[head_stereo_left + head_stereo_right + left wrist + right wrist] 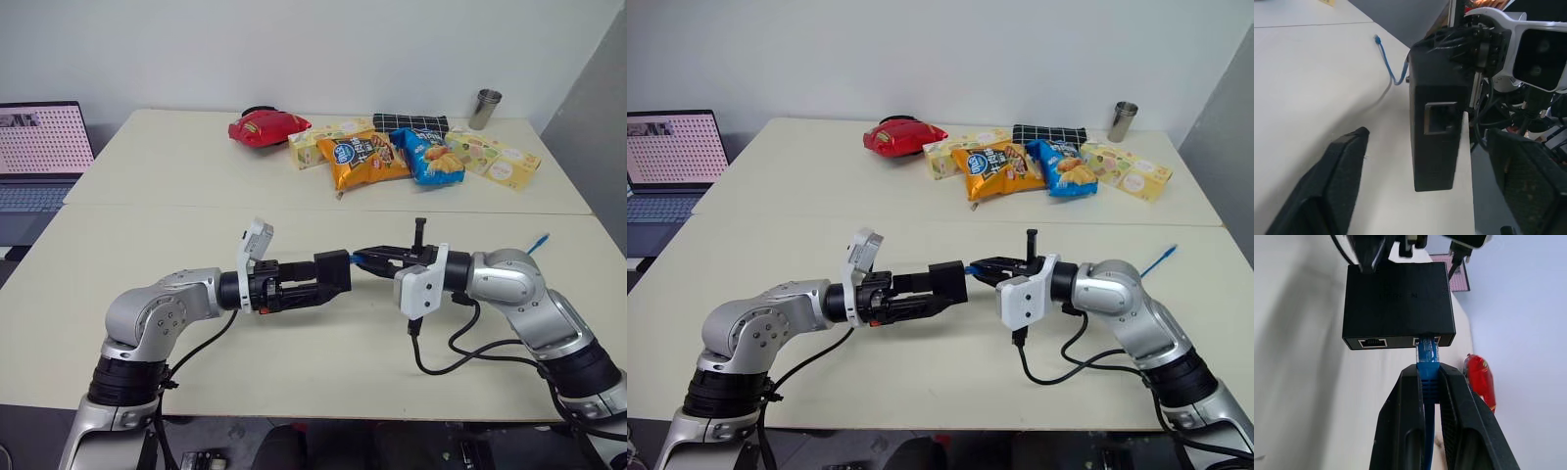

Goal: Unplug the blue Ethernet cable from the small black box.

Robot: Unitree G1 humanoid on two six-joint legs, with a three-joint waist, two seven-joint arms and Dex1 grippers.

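Small black box (1399,303): hanging above the table, blue Ethernet cable (1426,357) sitting in its port.
Right gripper (1428,382): pinching that cable's plug.
Left gripper (1415,161): fingers standing apart around the box.

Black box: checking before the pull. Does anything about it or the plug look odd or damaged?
Nothing stands out. The small black box looks intact, the blue Ethernet cable sits straight in its port, pinched by the right gripper. The neighbouring port is empty. The left gripper is at the box's other side.

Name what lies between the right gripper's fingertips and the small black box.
A short bit of the blue Ethernet cable's plug, entering the small black box; right wrist view shows it.
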